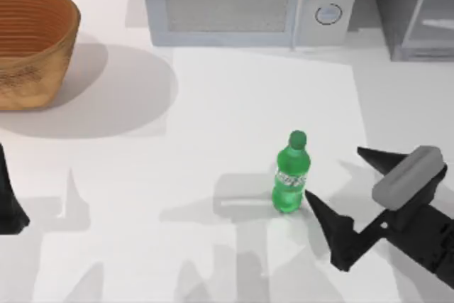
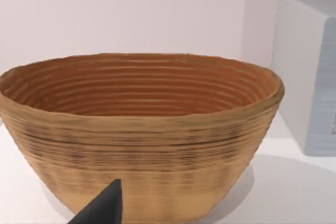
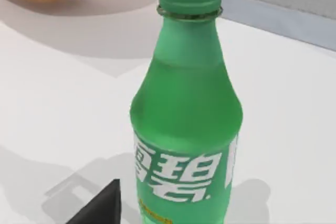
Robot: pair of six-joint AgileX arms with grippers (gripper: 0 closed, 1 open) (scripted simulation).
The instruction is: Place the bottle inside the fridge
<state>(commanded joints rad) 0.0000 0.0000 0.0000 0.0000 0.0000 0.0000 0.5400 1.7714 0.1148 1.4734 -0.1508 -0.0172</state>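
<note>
Green bottle (image 1: 291, 175) upright, right gripper (image 1: 340, 179) spread beside

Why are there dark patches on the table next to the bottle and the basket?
Those are shadows. In the top view the bottle casts a soft grey shadow toward the table's left side, and the wicker basket throws a big rounded one beside it; the open right hand leaves pointed shadows too. In the right wrist view the bottle looks huge because the camera is close.

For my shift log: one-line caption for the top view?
Right gripper, open, beside the upright bottle; fridge at the table's far right.
</note>
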